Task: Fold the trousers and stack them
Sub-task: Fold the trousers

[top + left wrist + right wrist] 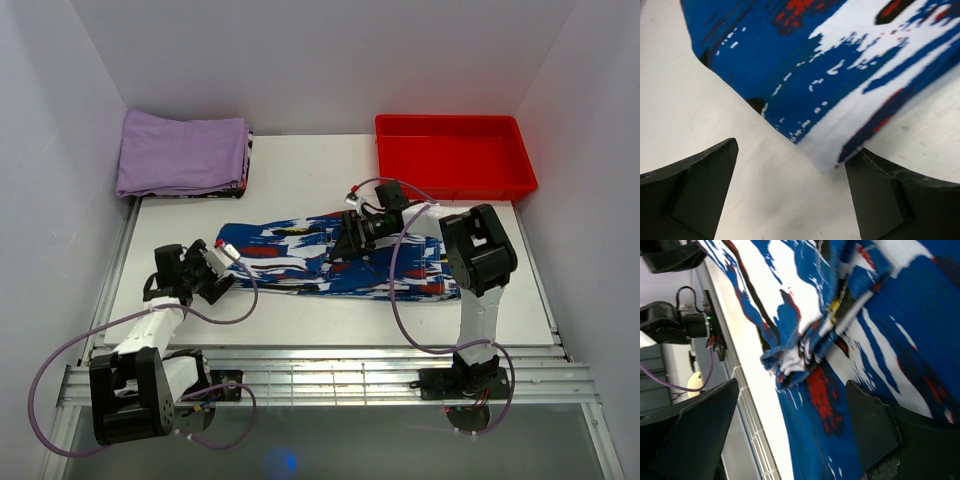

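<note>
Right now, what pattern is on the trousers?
The trousers show blue, white, red and black brush strokes, clearest in the left wrist view.

trousers [330,262]: soft printed cloth, matt, fine ribbed texture in right wrist view; purple cloth [182,153] at far left corner of tabletop [300,322]: plain, soft, matt; red tray [455,155]: smooth plastic, slight sheen; tabletop: white, smooth, matt; rails [330,372] along near edge: bare silvery metal; left gripper [791,157], right gripper [792,390]: matt black plastic, edges roughish

Black-and-white arms [152,335], looping purple cables [393,290]
</note>
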`<state>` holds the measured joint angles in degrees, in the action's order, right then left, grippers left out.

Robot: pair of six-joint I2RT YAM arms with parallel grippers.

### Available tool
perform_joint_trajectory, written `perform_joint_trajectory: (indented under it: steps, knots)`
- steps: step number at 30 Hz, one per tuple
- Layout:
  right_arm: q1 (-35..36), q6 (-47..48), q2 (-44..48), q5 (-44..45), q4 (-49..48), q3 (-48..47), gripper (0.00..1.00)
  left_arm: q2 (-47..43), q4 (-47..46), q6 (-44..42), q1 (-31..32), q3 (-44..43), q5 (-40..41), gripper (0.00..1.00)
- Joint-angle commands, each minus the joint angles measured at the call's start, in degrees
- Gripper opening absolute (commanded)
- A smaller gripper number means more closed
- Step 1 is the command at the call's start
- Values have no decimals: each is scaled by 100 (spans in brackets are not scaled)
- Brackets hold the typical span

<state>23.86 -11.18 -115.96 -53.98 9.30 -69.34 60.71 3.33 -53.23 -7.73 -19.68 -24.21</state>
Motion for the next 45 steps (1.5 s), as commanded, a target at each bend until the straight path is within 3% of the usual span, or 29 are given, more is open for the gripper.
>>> perform_joint_trajectory:
  steps: [1,4,8,11,15,17,21,24,31,35,38,40,41,45]
  knots:
    - [-188,659,432,608,669,88,93,-296,1896,384,-45,-527,-821,98]
    - [-285,976,811,660,1055,-26,94,-411,3012,288,-36,-905,-1471,98]
    - [-566,1870,1277,739,1740,-211,94,-402,4393,410,-54,-1283,-1657,98]
    - [-943,2356,1655,906,2224,-264,94,-525,4502,663,-491,-1652,-1789,98]
    - [-1602,3085,1910,1082,2831,-282,91,229,4869,1236,-915,-2705,-2448,98]
    - [-2015,3227,1954,1161,3190,-343,90,800,4302,2485,-950,-3205,-2283,98]
    - [-2666,3543,1972,1266,3701,-405,85,1934,4246,3395,-976,-3936,-2396,98]
    - [-2886,3895,1946,1468,4061,-370,82,2463,4080,3862,-976,-4017,-2369,98]
    - [-3062,4185,1876,1636,4071,-71,80,2946,3316,4251,-976,-3657,-2545,98]
    - [-3062,4212,1735,1636,4053,-62,79,3157,2805,4514,-976,-3516,-2054,97]
    - [-3062,4282,1612,1601,4062,-123,76,3561,2681,4515,-976,-3595,-1904,91]
    - [-3054,4457,1568,1400,4176,-263,72,3659,2908,4287,-1212,-3735,-2314,87]
    - [-3045,4458,1568,1277,4229,-464,71,3598,2997,3990,-1370,-3797,-3169,87]
    - [-2538,4204,1367,187,4238,-1212,69,3176,3165,3829,-2039,-3990,-4214,97]
